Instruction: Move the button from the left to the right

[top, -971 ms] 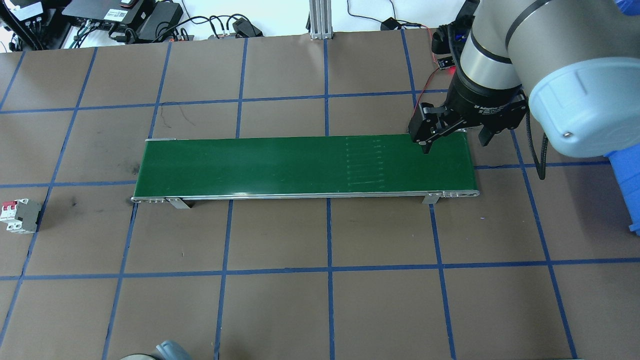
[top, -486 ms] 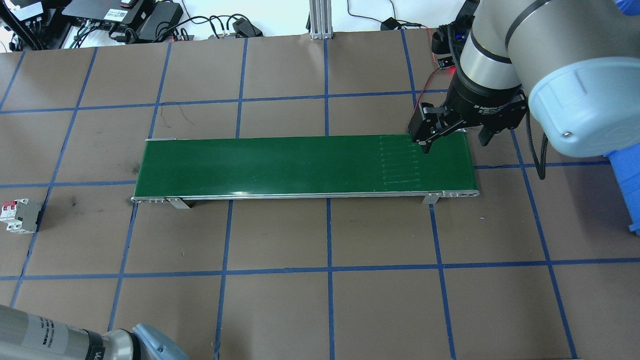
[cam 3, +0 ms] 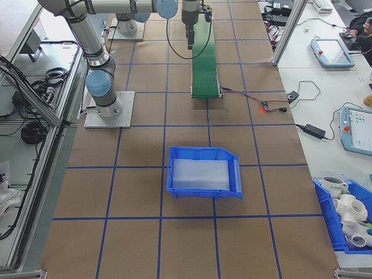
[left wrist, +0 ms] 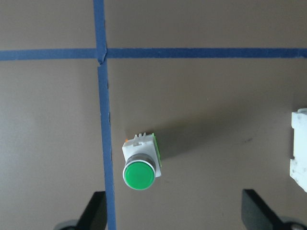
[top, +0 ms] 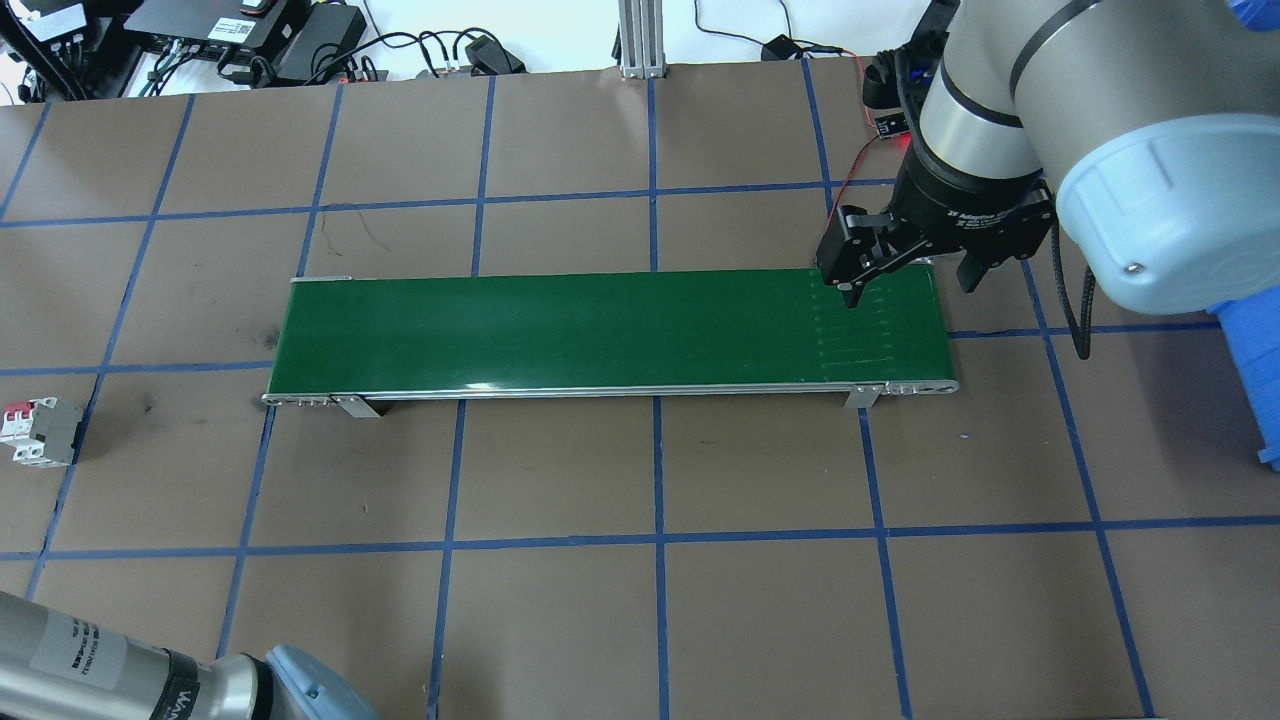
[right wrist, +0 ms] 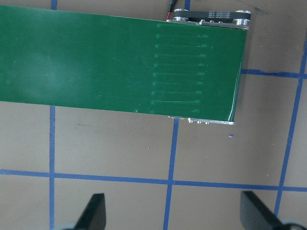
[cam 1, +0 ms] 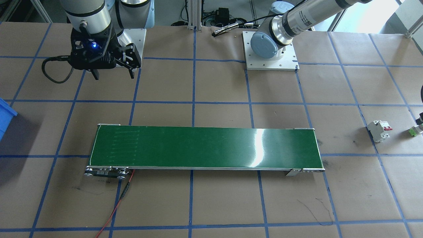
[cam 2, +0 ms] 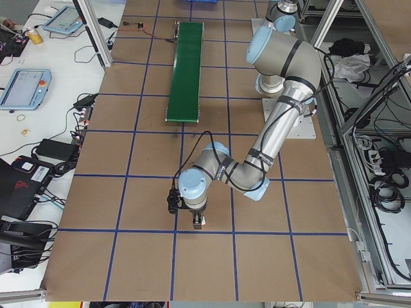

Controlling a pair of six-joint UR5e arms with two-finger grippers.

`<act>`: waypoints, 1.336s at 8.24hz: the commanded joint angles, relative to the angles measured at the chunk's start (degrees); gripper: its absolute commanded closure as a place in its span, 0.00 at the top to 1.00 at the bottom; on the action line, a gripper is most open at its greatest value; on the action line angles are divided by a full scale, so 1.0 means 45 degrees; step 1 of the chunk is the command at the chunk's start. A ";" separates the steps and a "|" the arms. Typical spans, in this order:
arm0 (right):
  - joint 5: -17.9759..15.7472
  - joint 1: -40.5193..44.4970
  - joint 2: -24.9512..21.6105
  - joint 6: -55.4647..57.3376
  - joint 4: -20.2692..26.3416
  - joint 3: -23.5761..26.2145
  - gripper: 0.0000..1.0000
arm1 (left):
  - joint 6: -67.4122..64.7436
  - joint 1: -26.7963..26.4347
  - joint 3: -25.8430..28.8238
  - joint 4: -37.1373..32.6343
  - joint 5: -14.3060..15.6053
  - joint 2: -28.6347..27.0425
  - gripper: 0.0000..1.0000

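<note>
The button (left wrist: 140,165), a round green cap on a white and light-green base, lies on the brown table beside a blue tape line; it also shows at the far right edge of the front-facing view as the button (cam 1: 415,131). My left gripper (left wrist: 175,216) hovers above it, open, with the button nearer the view's left finger and nothing gripped. My right gripper (top: 908,284) hangs open and empty over the right end of the green conveyor belt (top: 600,330). In the overhead view the button is out of view.
A white circuit breaker (cam 1: 380,130) with red toggles stands close to the button, its edge showing in the left wrist view. A blue bin (cam 3: 203,171) sits beyond the belt's right end. Cables and electronics line the table's far edge.
My left arm has come into the overhead view's lower left corner and kept shifting there. The faint line marks on the belt have travelled to the right. The right arm has stayed put.
</note>
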 commanded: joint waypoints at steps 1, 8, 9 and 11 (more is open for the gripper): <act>0.0000 -0.0003 0.0007 0.0000 0.0009 0.0000 1.00 | -0.0375 0.0022 0.0025 0.0732 0.0068 -0.0353 1.00; 0.0000 -0.0003 0.0007 0.0000 0.0009 0.0000 1.00 | -0.0336 0.0159 0.0025 0.0752 -0.0010 -0.1133 0.97; 0.0000 -0.0003 0.0007 0.0000 -0.0010 0.0000 1.00 | -0.0278 0.0178 0.0025 0.0752 0.0048 -0.1211 0.86; 0.0000 -0.0003 0.0007 0.0000 -0.0010 0.0000 1.00 | -0.0277 0.0159 0.0025 0.0752 0.0049 -0.1212 0.62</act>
